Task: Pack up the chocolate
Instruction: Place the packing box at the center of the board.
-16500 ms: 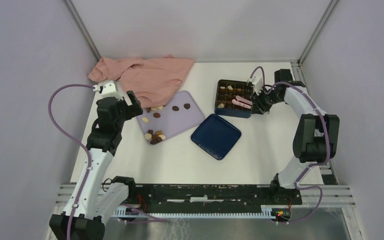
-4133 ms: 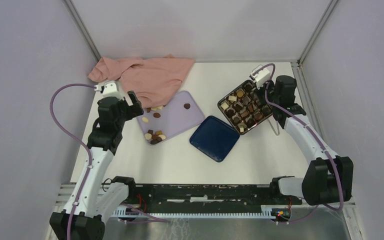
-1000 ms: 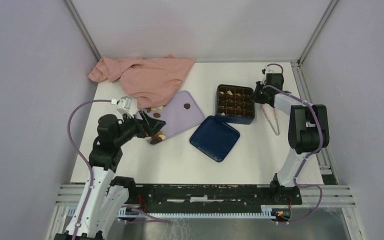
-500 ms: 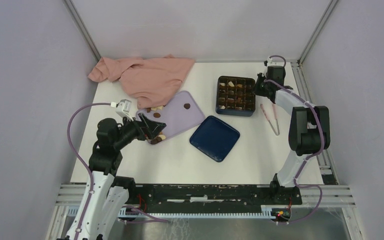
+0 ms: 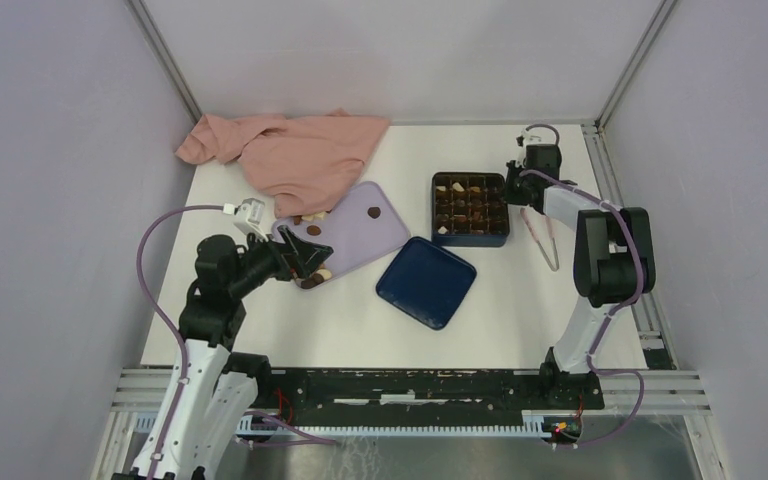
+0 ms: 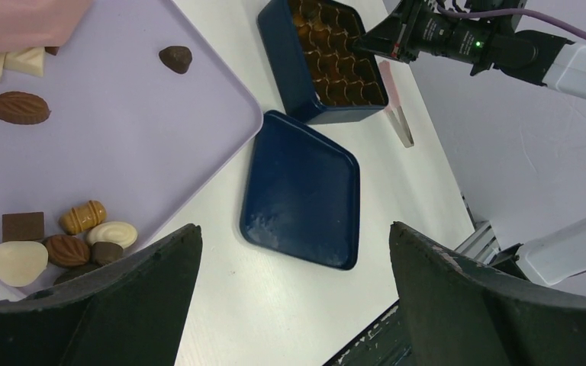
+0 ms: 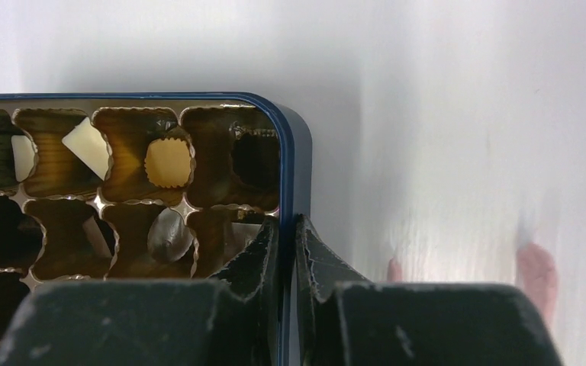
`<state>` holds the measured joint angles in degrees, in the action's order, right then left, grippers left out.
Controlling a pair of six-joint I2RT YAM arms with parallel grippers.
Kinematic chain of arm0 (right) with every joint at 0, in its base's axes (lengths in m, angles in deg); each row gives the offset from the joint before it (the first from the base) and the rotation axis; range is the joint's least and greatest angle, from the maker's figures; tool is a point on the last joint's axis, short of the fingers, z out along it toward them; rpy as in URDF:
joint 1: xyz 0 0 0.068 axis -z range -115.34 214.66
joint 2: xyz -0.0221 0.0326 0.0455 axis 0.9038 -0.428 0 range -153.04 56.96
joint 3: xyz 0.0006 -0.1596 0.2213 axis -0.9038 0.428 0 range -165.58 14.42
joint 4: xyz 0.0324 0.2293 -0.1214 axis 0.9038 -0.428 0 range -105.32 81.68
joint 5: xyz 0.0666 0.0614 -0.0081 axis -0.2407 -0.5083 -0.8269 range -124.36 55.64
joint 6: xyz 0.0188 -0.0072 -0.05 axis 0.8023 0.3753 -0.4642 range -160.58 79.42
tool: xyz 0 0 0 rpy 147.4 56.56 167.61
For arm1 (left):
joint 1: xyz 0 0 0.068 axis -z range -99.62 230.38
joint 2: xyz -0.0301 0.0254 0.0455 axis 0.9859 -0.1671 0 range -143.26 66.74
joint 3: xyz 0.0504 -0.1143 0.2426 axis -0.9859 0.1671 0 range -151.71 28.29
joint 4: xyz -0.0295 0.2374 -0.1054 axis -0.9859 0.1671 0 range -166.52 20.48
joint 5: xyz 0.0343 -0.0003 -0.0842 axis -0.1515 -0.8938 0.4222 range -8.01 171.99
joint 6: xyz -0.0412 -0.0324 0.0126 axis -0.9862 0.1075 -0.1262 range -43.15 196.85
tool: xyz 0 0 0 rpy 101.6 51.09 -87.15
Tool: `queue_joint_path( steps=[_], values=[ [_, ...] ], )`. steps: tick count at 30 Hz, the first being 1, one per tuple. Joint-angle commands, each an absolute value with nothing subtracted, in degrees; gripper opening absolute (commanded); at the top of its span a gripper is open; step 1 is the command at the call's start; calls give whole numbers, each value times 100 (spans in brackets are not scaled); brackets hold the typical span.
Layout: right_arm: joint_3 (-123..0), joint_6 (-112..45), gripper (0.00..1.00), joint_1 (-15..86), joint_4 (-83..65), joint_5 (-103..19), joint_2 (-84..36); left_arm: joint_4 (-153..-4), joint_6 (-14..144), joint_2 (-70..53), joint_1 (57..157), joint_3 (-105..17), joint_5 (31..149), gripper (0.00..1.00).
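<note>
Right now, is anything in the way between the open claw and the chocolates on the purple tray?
No, nothing visible is in the way. The left gripper hangs open over the chocolates heaped at the lilac tray's corner, with only air between them.

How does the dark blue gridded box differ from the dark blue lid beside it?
The box holds a grid with chocolate; the lid is bare. Seen from above, the box sits straight; the lid lies cornerwise. The right pincer is shut on the box's wall; the lid is unheld. Both are dark blue squares.
</note>
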<state>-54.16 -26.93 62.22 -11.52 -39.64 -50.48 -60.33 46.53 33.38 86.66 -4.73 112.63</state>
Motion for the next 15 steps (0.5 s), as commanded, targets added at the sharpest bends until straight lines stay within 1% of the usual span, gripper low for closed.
queue_joint_path(
  steps=[1,7,10,12,15],
  values=[
    [-5150,-2804,3,6050,-823,-4176,-4520,-6217,4386,3351,8719,-484,11428,96],
    [-4588,-2721,4,5921,-820,-4345,-4143,-6300,4284,3361,8825,-446,11412,96],
    [-4454,-2652,7,5869,-744,-4438,-4022,-6417,4171,3319,9008,-415,11320,95],
    [-4478,-2648,11,5856,-738,-4533,-4012,-6467,4117,3258,9198,-408,11172,94],
    [-4574,-2739,27,5854,-788,-4570,-3976,-6532,4042,3127,9717,-445,10703,92]
  ],
)
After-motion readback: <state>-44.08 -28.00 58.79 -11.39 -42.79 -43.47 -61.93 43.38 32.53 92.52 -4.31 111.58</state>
